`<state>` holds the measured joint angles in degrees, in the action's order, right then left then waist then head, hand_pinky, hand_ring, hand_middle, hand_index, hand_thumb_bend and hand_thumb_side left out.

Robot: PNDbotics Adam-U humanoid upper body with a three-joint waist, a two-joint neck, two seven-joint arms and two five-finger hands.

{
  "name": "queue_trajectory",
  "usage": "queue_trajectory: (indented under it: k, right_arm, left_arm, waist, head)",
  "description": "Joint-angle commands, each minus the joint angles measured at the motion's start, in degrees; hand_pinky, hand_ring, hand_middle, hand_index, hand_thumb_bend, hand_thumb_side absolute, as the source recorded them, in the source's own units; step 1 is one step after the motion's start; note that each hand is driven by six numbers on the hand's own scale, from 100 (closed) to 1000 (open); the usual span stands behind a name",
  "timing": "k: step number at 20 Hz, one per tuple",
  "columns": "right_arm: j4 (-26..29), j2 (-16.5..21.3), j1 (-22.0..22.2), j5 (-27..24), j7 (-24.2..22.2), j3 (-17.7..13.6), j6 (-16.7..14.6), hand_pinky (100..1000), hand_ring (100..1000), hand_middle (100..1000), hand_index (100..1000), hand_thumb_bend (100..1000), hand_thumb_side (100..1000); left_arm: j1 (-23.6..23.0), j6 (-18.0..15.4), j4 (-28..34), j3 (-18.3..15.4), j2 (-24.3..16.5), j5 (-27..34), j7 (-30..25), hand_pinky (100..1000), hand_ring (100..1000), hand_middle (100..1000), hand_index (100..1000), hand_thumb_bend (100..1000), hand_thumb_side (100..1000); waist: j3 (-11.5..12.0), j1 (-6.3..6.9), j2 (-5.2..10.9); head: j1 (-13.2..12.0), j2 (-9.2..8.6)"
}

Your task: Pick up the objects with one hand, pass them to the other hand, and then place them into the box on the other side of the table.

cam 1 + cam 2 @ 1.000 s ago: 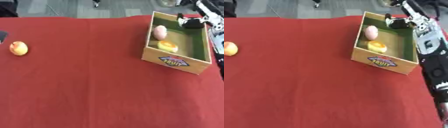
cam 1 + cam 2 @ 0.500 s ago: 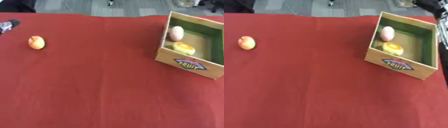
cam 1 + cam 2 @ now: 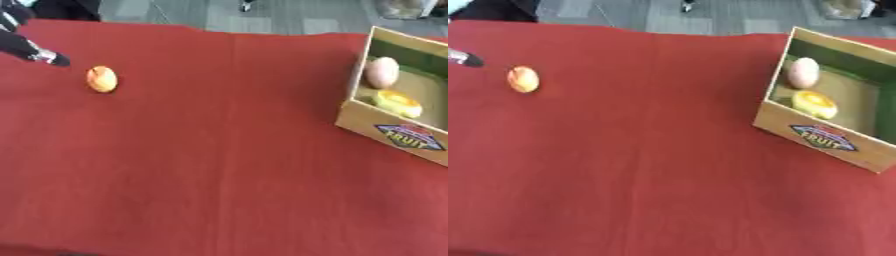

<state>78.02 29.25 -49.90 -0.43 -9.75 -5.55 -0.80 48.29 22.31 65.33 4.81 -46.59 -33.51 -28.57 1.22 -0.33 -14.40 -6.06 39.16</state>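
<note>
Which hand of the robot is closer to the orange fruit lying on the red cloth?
Left. The left hand reaches in from the upper left corner, a fingertip close to the orange fruit but not touching it. The right hand shows in neither view.

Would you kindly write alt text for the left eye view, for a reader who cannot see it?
An orange fruit lies alone on the left of a red tablecloth, with the robot's left hand reaching in from the upper left, fingertip close to the fruit but not touching. At the right stands an open cardboard box labelled FRUIT, holding a pink fruit and a yellow fruit.
</note>
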Motion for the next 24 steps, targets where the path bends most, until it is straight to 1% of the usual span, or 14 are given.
queue_trajectory:
  k: [1,5,10,13,15,17,20,24]
  right_arm:
    - [0.9,0.7,-1.2,0.5,-0.1,-0.1,0.2,1000,1000,772,884,100,289]
    - [0.8,0.3,-1.4,0.9,-0.2,-0.1,0.2,1000,1000,769,881,100,291]
    - [0.7,-0.2,-1.4,1.2,-0.4,0.0,0.2,1000,1000,766,878,100,299]
    - [0.7,-0.3,-1.5,1.3,-0.4,0.0,0.2,1000,1000,764,876,100,300]
    - [0.6,-0.4,-1.6,1.4,-0.4,0.0,0.1,1000,1000,763,874,100,300]
    - [0.5,-0.5,-1.6,1.5,-0.4,0.0,0.1,1000,1000,762,873,100,306]
    - [0.4,-0.6,-1.6,1.7,-0.5,0.0,0.1,1000,1000,761,873,100,311]
    - [0.3,-0.7,-1.6,2.0,-0.6,0.1,0.0,1000,1000,760,872,100,311]
  left_arm:
    - [3.0,-0.4,-4.5,0.1,0.3,-2.9,-3.4,830,761,729,810,877,313]
    - [5.8,-0.2,-10.2,-0.3,3.2,-6.2,-4.8,830,767,735,792,865,320]
    - [7.5,0.1,-15.1,-1.1,6.2,-9.3,-5.0,831,771,739,783,839,316]
    - [7.9,0.2,-16.7,-1.2,7.5,-10.0,-4.4,830,772,741,784,833,306]
    - [8.2,0.4,-17.6,-1.5,8.2,-10.4,-3.6,828,769,739,779,799,291]
    - [8.4,0.7,-18.3,-1.8,8.8,-10.4,-2.6,827,768,738,777,789,288]
    - [8.7,1.1,-19.1,-2.1,9.3,-10.3,-1.6,826,767,737,767,779,286]
    - [8.9,1.4,-19.6,-2.6,9.5,-9.6,0.0,823,762,734,776,775,278]
  waist:
    - [-0.1,0.78,1.09]
    - [-0.2,0.61,0.86]
    - [-0.4,0.52,0.59]
    - [-0.5,0.42,0.44]
    - [-0.6,0.31,0.30]
    - [-0.7,0.24,0.16]
    - [-0.7,0.21,0.01]
    - [-0.8,0.18,-0.11]
  head:
    - [-1.0,-0.23]
    - [-2.1,-0.42]
    - [-2.6,-0.65]
    - [-2.8,-0.76]
    - [-3.0,-0.87]
    - [-3.0,-0.93]
    - [-3.1,-1.12]
    - [-3.0,-1.32]
